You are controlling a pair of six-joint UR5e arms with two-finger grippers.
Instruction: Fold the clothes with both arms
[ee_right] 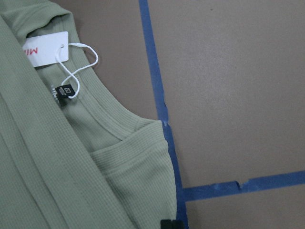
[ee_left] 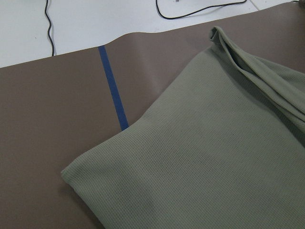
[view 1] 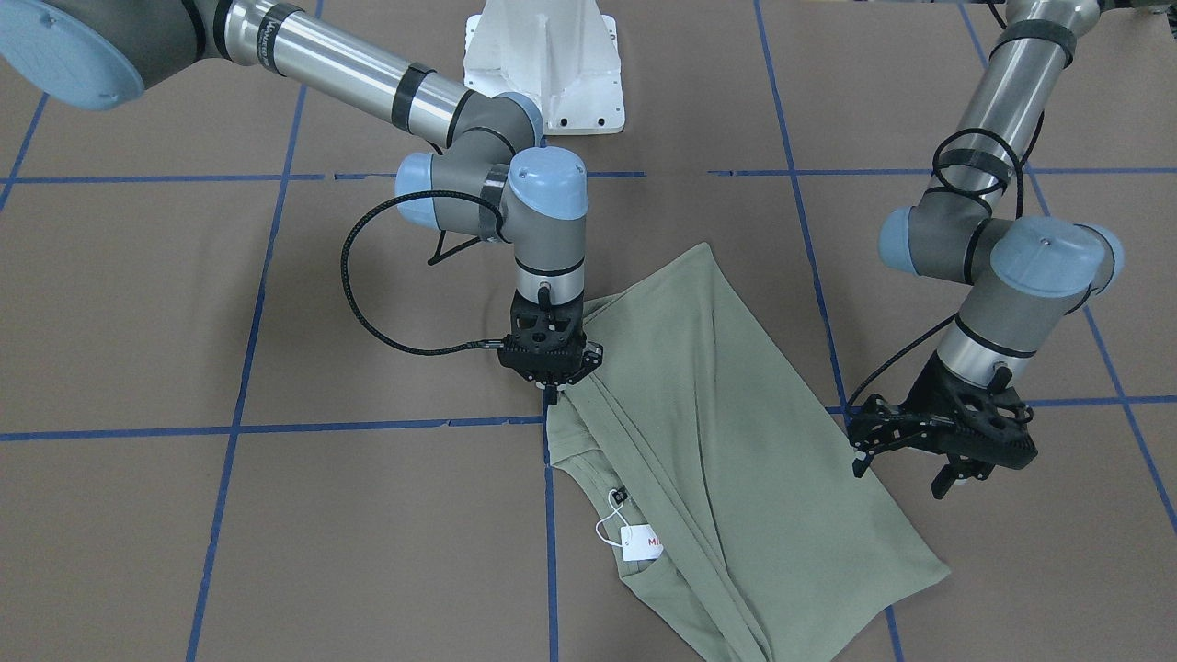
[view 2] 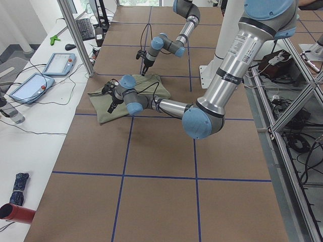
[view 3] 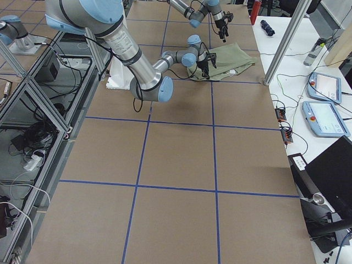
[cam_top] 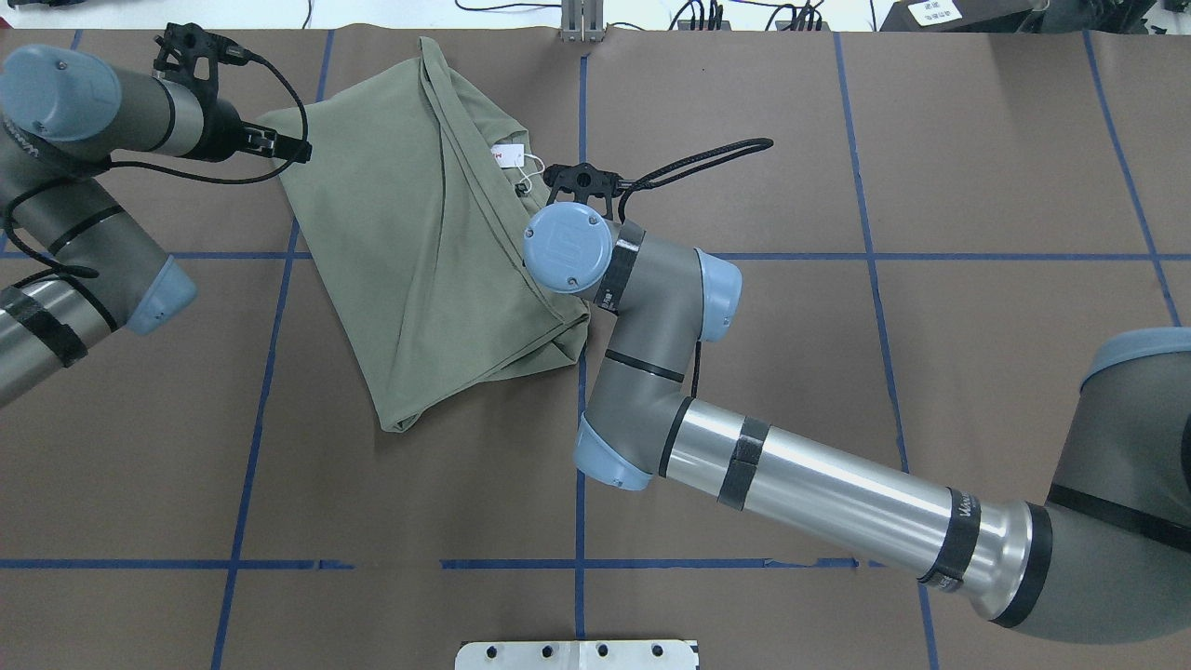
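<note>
Right claw [view 1: 550, 393]: clenched on sage-green long-sleeved knit shirt [view 1: 736, 414], at the shoulder edge beside the collar.
Left claw [view 1: 901, 471]: released, hovering at the opposite long edge; the shirt lies between them.

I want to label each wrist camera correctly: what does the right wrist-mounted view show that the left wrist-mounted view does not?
Only the right wrist view shows the round collar, the white hang tag with red letters, a small black neck label, and two blue tape lines meeting. Only the left wrist view shows a plain corner of the shirt, the far edge of the brown paper, and black cables on a white surface beyond. Both show green knit cloth on brown paper with blue tape.
</note>
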